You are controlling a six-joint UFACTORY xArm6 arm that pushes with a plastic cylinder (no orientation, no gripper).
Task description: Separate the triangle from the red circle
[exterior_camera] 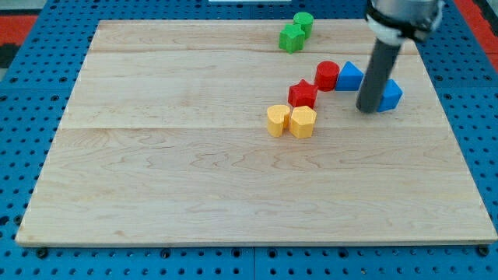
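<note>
A red circle [327,75] sits on the wooden board [194,179] at the upper right. A blue triangle [350,76] touches its right side. My tip [368,109] is just right of and below the triangle, with the dark rod rising toward the view's top right. A blue cube [391,94] sits right behind the rod, partly hidden by it. A red star [303,94] lies just below-left of the red circle.
Two yellow blocks, a heart-like one [278,120] and a hexagon [303,122], touch each other below the star. Two green blocks [296,33] sit together near the board's top edge. Blue pegboard surrounds the board.
</note>
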